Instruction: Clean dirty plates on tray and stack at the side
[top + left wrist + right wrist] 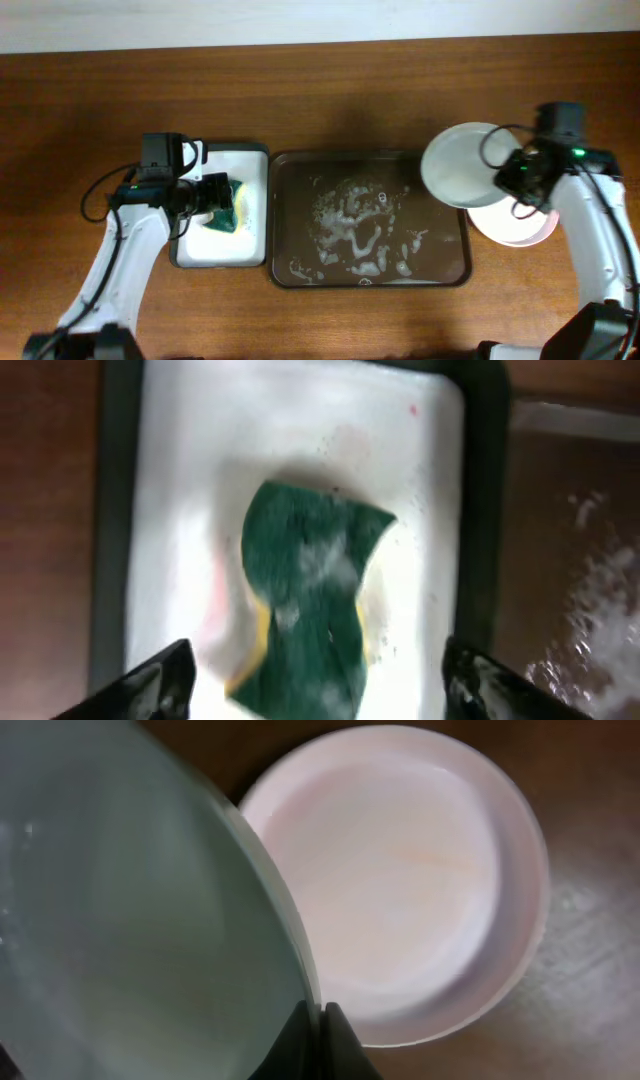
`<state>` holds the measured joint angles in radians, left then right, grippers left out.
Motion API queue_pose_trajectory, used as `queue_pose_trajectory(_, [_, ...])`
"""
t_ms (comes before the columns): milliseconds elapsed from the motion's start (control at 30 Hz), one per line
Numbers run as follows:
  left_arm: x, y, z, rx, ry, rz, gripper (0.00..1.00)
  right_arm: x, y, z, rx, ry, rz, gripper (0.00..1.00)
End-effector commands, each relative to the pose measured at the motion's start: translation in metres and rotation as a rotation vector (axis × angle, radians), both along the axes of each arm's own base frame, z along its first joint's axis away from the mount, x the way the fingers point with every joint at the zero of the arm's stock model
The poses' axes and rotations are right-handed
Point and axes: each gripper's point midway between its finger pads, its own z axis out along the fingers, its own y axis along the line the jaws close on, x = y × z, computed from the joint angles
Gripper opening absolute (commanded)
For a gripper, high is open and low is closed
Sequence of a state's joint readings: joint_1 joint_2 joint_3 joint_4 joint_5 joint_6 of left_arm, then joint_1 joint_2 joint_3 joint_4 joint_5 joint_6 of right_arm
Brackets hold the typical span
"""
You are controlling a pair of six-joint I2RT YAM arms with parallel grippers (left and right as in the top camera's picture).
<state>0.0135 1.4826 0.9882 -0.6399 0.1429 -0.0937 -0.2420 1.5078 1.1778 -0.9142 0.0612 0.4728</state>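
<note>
Overhead, the pale grey-green plate [458, 165] is up off the counter [320, 100], hanging over the far right corner of the dark brown tray [285, 222]. The right fingers [297, 1050] are clamped together on its rim. Its edge overlaps a white plate [515, 228] sitting on the counter just right of the tray. Soapy foam [360, 232] is smeared across the tray's floor. On the other side, the left fingers [158, 682] stand wide apart over the smaller white-lined sponge tray [245, 160]. The green-and-yellow sponge [310, 600] lies in it, free of both fingers.
</note>
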Motion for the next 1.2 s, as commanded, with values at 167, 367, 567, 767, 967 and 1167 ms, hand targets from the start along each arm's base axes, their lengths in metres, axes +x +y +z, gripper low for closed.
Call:
queue_pose_trajectory(167, [-0.015, 0.002, 0.01, 0.011, 0.032, -0.002, 0.8, -0.047, -0.069, -0.014, 0.105, 0.032, -0.282, 0.04])
queue_pose_trajectory(367, [-0.017, 0.002, 0.009, 0.011, 0.039, -0.002, 0.82, -0.071, -0.079, -0.041, 0.145, 0.108, -0.35, 0.08])
queue_pose_trajectory(567, [-0.02, 0.002, 0.01, -0.007, 0.052, 0.038, 1.0, -0.032, -0.025, -0.029, 0.375, -0.051, -0.029, 0.88])
queue_pose_trajectory(767, [-0.033, 0.011, 0.023, 0.006, 0.055, 0.143, 1.0, -0.025, 0.042, -0.029, 0.368, 0.015, 0.315, 0.99])
queue_pose_trajectory(967, [-0.065, 0.013, 0.028, 0.015, 0.13, 0.168, 1.0, -0.03, 0.098, -0.032, 0.234, 0.135, 0.556, 0.99])
queue_pose_trajectory(1167, [-0.09, 0.013, 0.053, 0.027, 0.086, 0.141, 1.0, -0.044, 0.134, -0.004, 0.145, 0.113, 0.701, 0.99])
